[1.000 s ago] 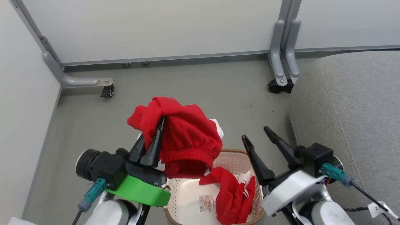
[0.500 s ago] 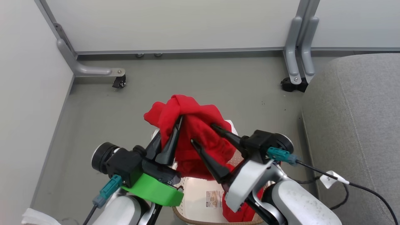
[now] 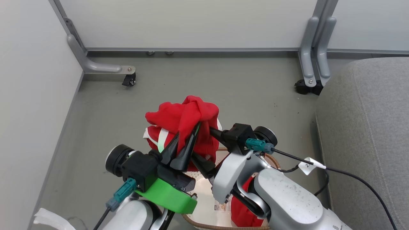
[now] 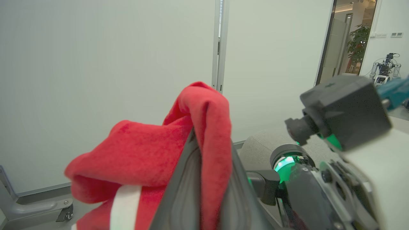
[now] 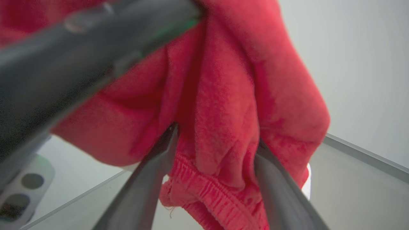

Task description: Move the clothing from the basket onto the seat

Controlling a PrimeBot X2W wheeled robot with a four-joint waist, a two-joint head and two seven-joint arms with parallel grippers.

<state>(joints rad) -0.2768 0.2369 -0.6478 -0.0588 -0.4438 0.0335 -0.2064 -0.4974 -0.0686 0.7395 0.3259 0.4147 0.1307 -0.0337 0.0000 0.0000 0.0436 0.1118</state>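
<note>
One red garment (image 3: 183, 116) hangs in the air above the basket, with my left gripper (image 3: 191, 132) shut on its top fold (image 4: 207, 127). A white stripe (image 4: 123, 207) shows on its lower part. My right gripper (image 3: 206, 147) has come in from the right and stands open, its fingers (image 5: 153, 179) spread on either side of the garment's hanging elastic hem (image 5: 211, 191). The cream perforated basket (image 3: 199, 188) sits below, mostly hidden by my arms. The second red garment (image 3: 241, 207) lies inside it at the right. The grey seat (image 3: 367, 134) is at the far right.
White partition panels with grey feet and castors (image 3: 129, 80) close off the back and left; another foot (image 3: 308, 86) stands near the seat's corner. Grey floor (image 3: 239, 89) lies between the basket and the panels. A cable with a tag (image 3: 308, 164) trails from my right wrist.
My right gripper has swung left from beside the basket to the hanging garment, its open fingers now around the fabric. The left gripper keeps its hold. The head camera has shifted.
</note>
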